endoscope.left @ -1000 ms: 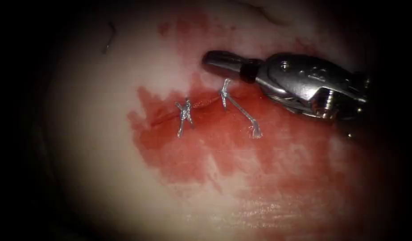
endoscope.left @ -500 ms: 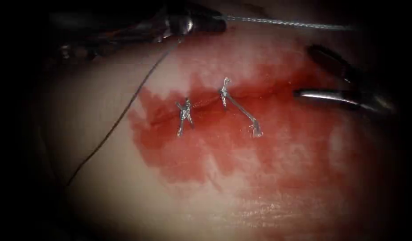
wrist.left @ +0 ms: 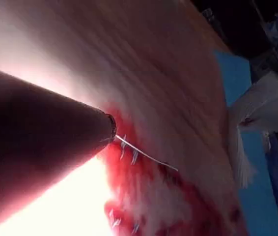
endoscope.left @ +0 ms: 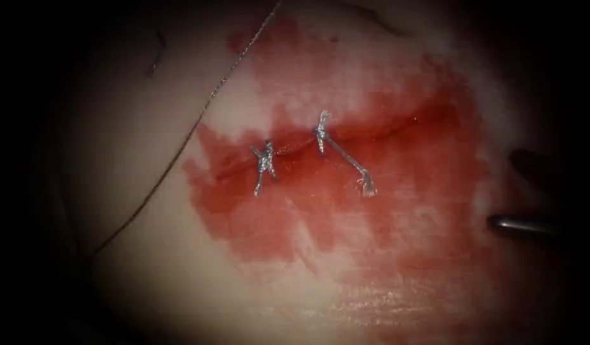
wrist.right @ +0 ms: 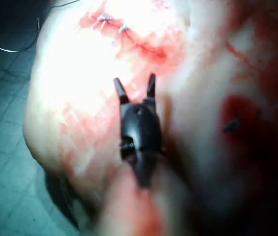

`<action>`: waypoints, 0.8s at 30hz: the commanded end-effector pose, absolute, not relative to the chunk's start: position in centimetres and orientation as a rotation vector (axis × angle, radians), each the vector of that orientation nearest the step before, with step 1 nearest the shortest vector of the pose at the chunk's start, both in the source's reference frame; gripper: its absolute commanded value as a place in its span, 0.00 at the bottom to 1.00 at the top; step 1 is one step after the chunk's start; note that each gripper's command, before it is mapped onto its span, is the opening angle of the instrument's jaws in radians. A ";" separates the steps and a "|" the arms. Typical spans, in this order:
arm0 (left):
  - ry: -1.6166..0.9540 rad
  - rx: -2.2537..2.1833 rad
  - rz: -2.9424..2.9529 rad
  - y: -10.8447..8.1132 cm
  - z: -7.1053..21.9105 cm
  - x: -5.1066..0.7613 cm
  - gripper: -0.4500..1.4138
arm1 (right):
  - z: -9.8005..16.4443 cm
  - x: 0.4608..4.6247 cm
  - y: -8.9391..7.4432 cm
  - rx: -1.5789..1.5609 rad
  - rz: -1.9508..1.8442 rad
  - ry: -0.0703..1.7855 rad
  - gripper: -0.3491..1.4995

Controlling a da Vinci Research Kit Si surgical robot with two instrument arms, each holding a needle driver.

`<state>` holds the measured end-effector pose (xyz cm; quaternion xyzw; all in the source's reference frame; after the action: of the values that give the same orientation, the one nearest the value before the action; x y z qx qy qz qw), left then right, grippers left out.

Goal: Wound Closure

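Note:
The cut [endoscope.left: 371, 131] runs across the tissue [endoscope.left: 148, 128] in a patch of red fluid [endoscope.left: 397, 211]. Two knotted stitches sit on it, a left knot [endoscope.left: 264, 161] and a right knot [endoscope.left: 321, 131], the latter with a frayed cut tail [endoscope.left: 366, 185]. A long thread [endoscope.left: 186, 137] crosses the tissue left of the cut, from the top edge down to the left. My right tool [endoscope.left: 501, 188] is at the far right edge, away from the cut, jaws open and holding nothing [wrist.right: 136, 87]. In the left wrist view, thread [wrist.left: 146, 155] leads from my left tool's shaft end [wrist.left: 110, 129].
A dark scrap of thread [endoscope.left: 156, 54] lies on the tissue at the upper left. In the right wrist view both knots [wrist.right: 112, 23] lie beyond the open jaws, and a thin loop of thread [wrist.right: 9, 48] rests off the tissue.
The right tool, shut beside the right knot a second ago, opened and drew back to the right edge. The left tool passed across the top with thread, then left upward; thread now trails left.

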<state>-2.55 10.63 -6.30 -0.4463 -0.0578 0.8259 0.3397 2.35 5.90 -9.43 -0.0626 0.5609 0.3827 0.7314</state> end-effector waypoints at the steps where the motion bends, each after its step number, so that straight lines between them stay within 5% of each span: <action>1: -0.133 -1.163 2.143 10.8 -6.3 -2.61 0.05 | -9.3 2.45 5.9 -0.137 0.841 1.236 0.91; 10: -0.041 -1.145 2.125 11.0 -5.4 -2.72 0.05 | -9.4 2.50 5.8 -0.137 0.834 1.238 0.91; 11: -0.020 -1.176 2.162 11.0 -5.3 -2.72 0.18 | -9.4 2.53 5.8 -0.135 0.833 1.237 0.92; 15: -0.092 -1.252 2.077 11.0 -5.1 -2.66 0.41 | -9.4 2.59 5.8 -0.129 0.827 1.241 0.92; 20: -0.193 -1.265 1.983 11.0 -5.2 -2.59 0.60 | -9.4 2.65 5.8 -0.124 0.823 1.238 0.93; 24: -0.207 -1.266 1.987 10.9 -5.4 -2.52 0.64 | -9.4 2.67 5.8 -0.124 0.821 1.236 0.93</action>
<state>-2.35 10.67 -5.51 -0.4975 -0.0952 0.7773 0.3733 2.61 5.76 -9.41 -0.0550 0.5604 0.3727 0.7376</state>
